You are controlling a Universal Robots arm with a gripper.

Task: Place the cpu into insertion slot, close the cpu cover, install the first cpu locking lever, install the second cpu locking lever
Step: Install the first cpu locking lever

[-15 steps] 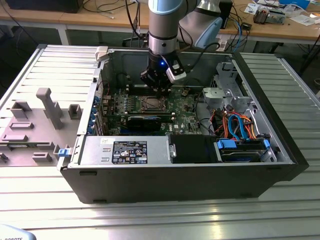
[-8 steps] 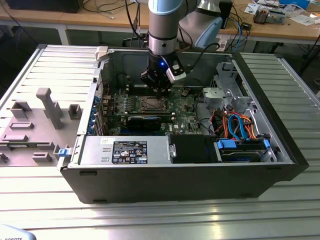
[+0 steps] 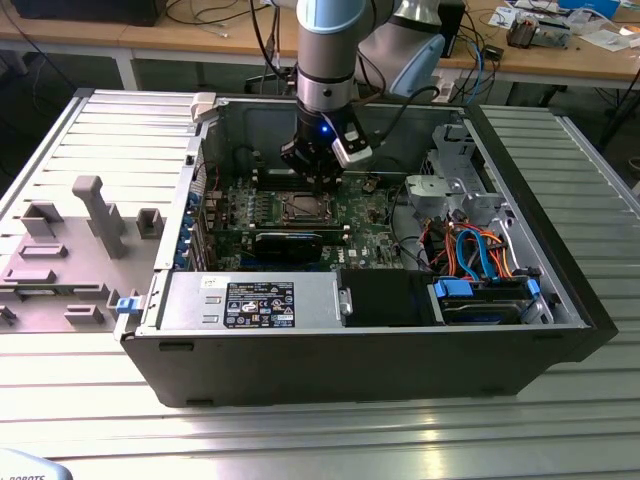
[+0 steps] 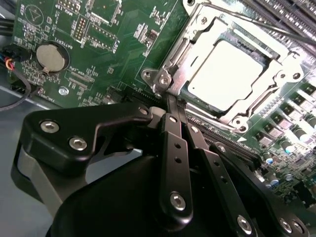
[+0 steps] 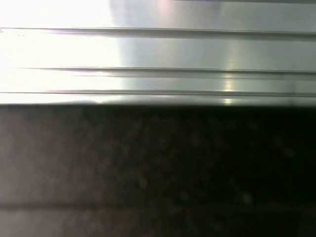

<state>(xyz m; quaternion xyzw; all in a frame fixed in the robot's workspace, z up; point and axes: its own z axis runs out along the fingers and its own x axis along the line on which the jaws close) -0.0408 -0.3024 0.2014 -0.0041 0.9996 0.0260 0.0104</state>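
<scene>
An open computer case (image 3: 350, 330) lies on its side on a ribbed metal table (image 3: 330, 430), with the green motherboard (image 3: 240, 215) exposed inside. The arm reaches down into the case, and its gripper (image 3: 322, 178) sits just above the board, at about one o'clock from the socket in the exterior view.

In the second wrist view the cpu (image 4: 231, 74) lies flat in the insertion slot (image 4: 195, 96), its pale metal top bright under the light. The cpu cover (image 4: 185, 47) is folded down around the chip, so the silver frame rings it and the chip shows through the window. A thin metal lever (image 4: 276, 29) runs along the far edge of the frame, from about eleven o'clock to about three o'clock of the chip.

The gripper (image 4: 172, 101) has its two black fingers (image 4: 173, 148) drawn together, tips meeting at the frame's corner bracket (image 4: 160, 79), at about eight o'clock from the chip. They appear clenched with nothing visibly between them. A round coin battery (image 4: 52, 58) sits on the board well away at about nine o'clock from the socket.

In the exterior view a long black card (image 3: 290, 243) stands just at six o'clock from the socket (image 3: 300, 208), and blue and orange cables (image 3: 480, 255) bunch near the drive bays at three o'clock. Grey fixtures (image 3: 95, 215) rest on the table at nine o'clock from the case.

The first wrist view shows the table's bright ribs (image 5: 197, 49) above a dark surface.
</scene>
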